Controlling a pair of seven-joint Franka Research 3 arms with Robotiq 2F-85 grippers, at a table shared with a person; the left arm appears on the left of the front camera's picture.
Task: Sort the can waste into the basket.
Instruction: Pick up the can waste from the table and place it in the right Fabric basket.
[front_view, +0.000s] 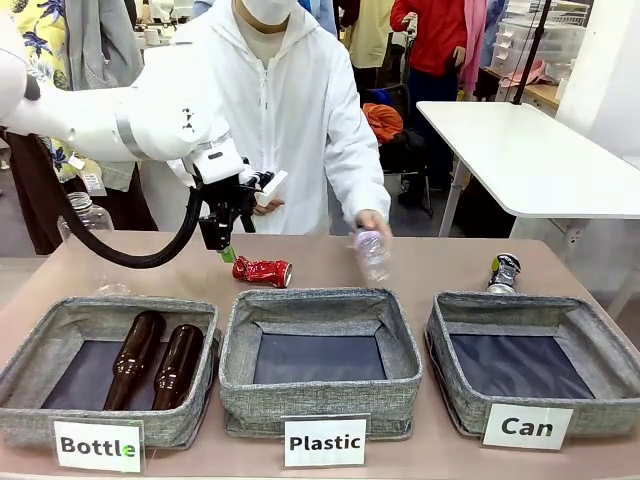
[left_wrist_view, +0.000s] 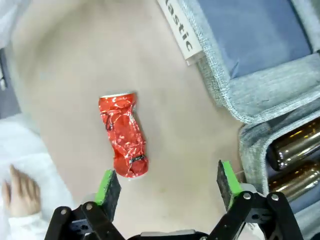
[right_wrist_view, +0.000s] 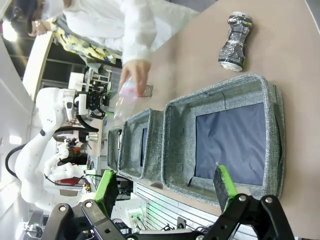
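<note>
A crushed shiny red can (front_view: 262, 271) (left_wrist_view: 123, 134) lies on the table behind the middle basket. My left gripper (front_view: 226, 250) (left_wrist_view: 169, 186) hangs open well above the table by its left end, touching nothing. A crushed black can with silver ends (front_view: 504, 272) (right_wrist_view: 234, 41) lies behind the right-hand basket signed "Can" (front_view: 603, 348) (right_wrist_view: 234, 87), which has nothing in it. My right gripper (right_wrist_view: 167, 186) is open, high up to the right of that basket. The person's hand (front_view: 371, 222) holds a clear plastic bottle (front_view: 372, 253) over the table.
The middle basket signed "Plastic" (front_view: 320, 305) has nothing in it. The left basket signed "Bottle" (front_view: 40, 345) holds two brown glass bottles (front_view: 155, 365). Another clear bottle (front_view: 90, 222) stands at the far left. A white table (front_view: 540, 155) is behind on the right.
</note>
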